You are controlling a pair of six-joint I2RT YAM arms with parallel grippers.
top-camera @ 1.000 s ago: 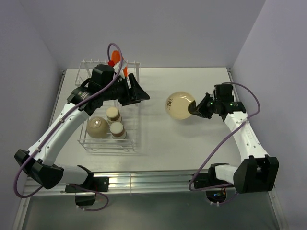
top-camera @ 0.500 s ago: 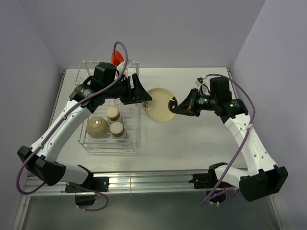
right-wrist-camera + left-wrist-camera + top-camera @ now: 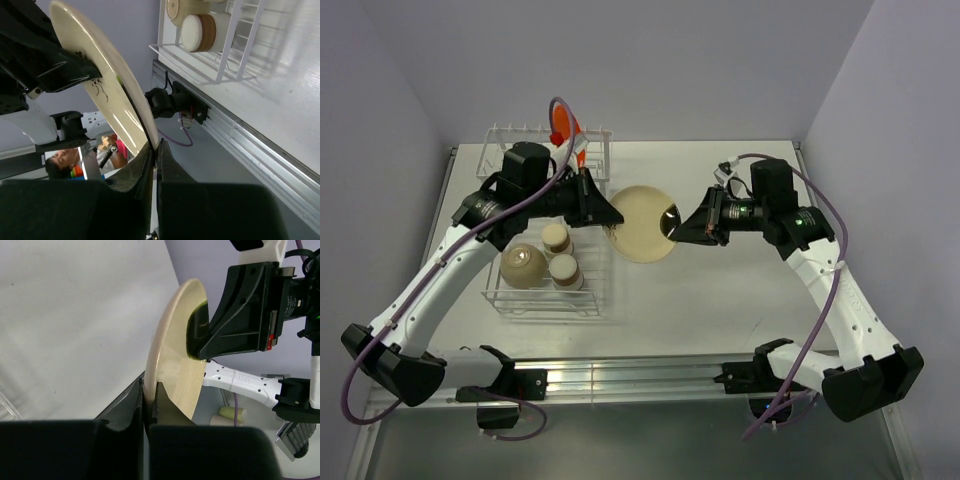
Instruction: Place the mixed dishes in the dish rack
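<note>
The cream plate hangs roughly flat above the table, just right of the dish rack. My left gripper is shut on its left rim, and my right gripper is shut on its right rim. In the left wrist view the plate's rim sits pinched between my left gripper's jaws. In the right wrist view the plate rises from my right gripper. An orange-red plate stands among the rack's prongs. A white-beige bowl and two small cups sit in the basket.
The rack occupies the table's left side, with its raised prong row at the far end. Purple walls close in the back and both sides. A metal rail runs along the near edge by the arm bases.
My right arm carried the cream plate leftward to beside the rack. My left gripper, open before, has shut on the plate's left rim.
</note>
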